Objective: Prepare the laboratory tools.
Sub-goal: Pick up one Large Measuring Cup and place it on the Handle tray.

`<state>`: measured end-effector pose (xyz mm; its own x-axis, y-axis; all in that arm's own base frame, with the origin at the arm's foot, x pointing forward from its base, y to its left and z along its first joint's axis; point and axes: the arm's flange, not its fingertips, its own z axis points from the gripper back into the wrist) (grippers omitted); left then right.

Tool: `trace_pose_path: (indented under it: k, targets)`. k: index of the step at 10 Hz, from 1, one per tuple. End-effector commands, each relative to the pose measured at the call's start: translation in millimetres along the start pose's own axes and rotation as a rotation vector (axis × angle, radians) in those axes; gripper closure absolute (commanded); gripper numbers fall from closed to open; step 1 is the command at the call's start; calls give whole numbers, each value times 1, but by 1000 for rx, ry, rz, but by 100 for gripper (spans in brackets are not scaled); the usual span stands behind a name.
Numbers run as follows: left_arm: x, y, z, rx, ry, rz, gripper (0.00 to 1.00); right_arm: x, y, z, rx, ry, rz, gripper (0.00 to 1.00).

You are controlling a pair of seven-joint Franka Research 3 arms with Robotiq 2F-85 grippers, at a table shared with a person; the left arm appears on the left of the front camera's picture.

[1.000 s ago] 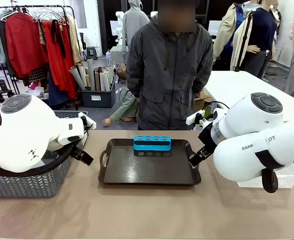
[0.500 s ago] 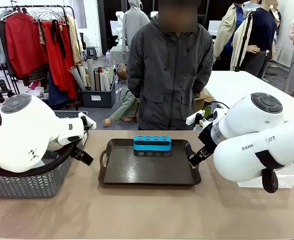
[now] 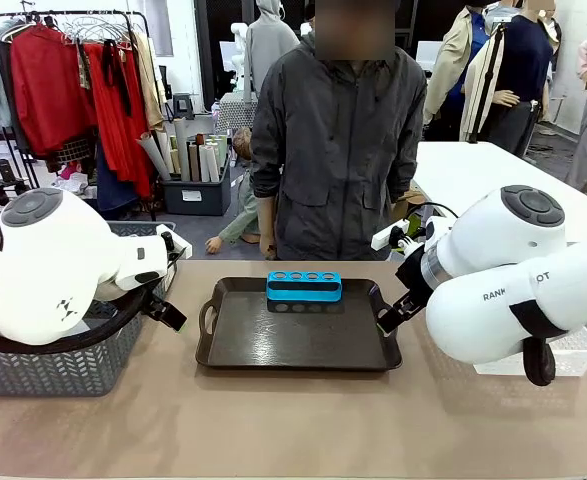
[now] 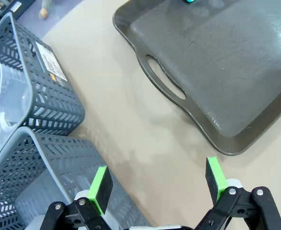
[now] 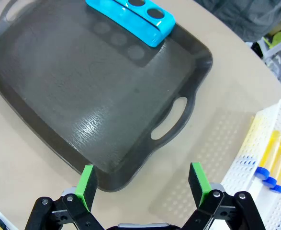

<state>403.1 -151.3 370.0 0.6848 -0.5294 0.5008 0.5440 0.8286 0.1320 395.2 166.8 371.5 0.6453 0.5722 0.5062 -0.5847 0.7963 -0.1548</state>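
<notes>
The left gripper and the right gripper hang empty, jaws spread. The tube rack at the far edge of the tray looks light; a blue-capped tube pushed in crooked may tip it.

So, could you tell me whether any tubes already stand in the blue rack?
No, the blue rack on the tray shows four empty holes.

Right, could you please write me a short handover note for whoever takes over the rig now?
Left gripper open, empty, above the table beside the grey basket.
Right gripper open, empty, at the tray's right edge.
Done: blue rack stands on the tray, holes empty.
Beaker in the grey basket, blue-capped tubes in the white basket.
Likely left: tubes into the rack, beaker onto the tray.
</notes>
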Motion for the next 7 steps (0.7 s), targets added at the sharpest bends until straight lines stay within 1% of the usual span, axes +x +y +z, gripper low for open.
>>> trace_pose_path:
  k: [1,6,7]
  targets:
    - [0,0,0,0,0,0,0,0,0,0,0,0,-1,0]
    - [0,0,0,0,0,0,0,0,0,0,0,0,0,0]
    - [4,-9,7,-9,-15,-37,0,3,2,4,-33,24,30,0]
